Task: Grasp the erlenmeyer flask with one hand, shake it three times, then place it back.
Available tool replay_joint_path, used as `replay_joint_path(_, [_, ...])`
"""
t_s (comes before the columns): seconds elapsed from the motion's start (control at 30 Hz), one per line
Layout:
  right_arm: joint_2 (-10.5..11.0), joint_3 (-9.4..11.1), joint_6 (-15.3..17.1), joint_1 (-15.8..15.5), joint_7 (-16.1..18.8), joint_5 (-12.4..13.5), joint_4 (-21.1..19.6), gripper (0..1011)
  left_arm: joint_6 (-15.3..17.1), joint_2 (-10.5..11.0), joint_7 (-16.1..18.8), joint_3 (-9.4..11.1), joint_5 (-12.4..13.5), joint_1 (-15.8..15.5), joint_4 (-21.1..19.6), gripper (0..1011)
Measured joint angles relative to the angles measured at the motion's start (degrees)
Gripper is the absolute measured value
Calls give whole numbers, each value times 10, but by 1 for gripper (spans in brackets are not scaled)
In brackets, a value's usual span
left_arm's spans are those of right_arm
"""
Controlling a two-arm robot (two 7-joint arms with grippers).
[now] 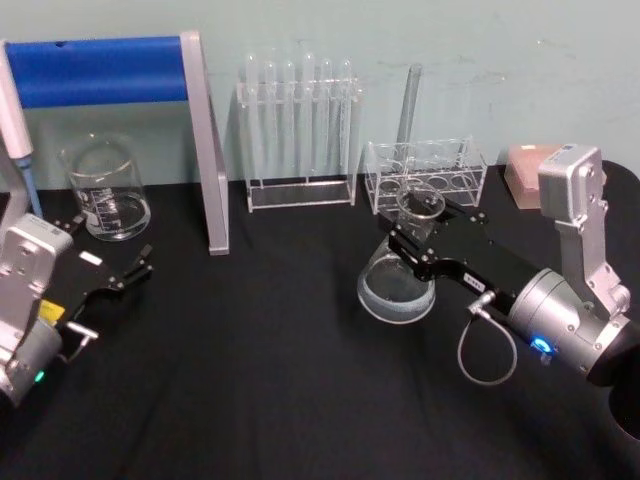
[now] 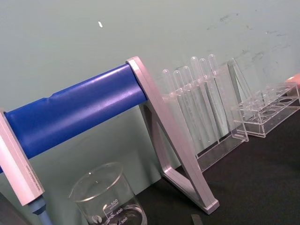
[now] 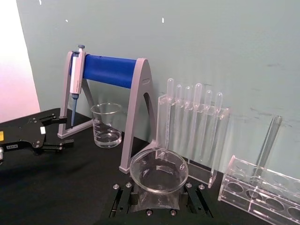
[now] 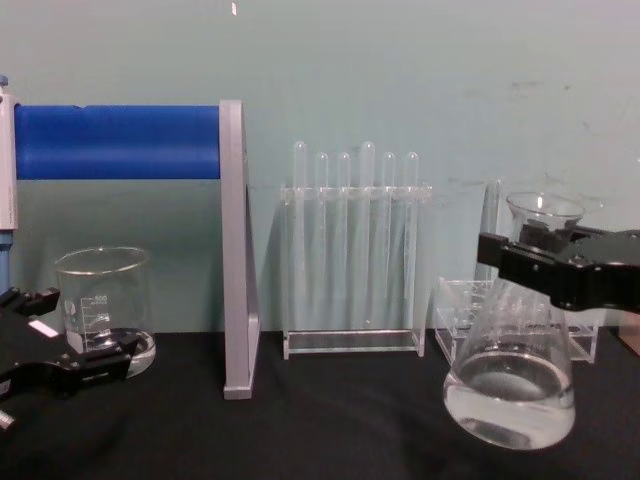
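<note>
Your left gripper point(image 1: 112, 247) hangs left of the stand point(image 1: 205, 150), jaws spread wide and holding nothing. The beaker point(image 1: 105, 190) is on that side too. Right of the stand, past the tube rack point(image 1: 300, 130), the flask point(image 1: 395, 290) leans tilted with liquid in its base. Your right gripper point(image 1: 427, 227) is clamped on its neck.
</note>
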Motion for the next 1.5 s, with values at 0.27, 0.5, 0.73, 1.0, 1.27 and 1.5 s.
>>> replay_joint_path(0.27, [1,-4,1,0,-2,0,1,448,0,0,0,0,0,0,0,1001])
replay_joint_path(0.5, [2,-6,1,0,-2,1,3,448,0,0,0,0,0,0,0,1001])
replay_joint_path(0.73, [2,-7,0,0,-2,2,3,448,0,0,0,0,0,0,0,1001])
replay_joint_path(1.0, [2,-9,0,-1,-2,1,2,448,0,0,0,0,0,0,0,1001])
replay_joint_path(1.27, [1,-19,1,-2,-1,-3,-2,449,0,0,0,0,0,0,0,1000])
replay_joint_path(1.5, [0,-39,1,-8,13,-6,-20,448,0,0,0,0,0,0,0,1001])
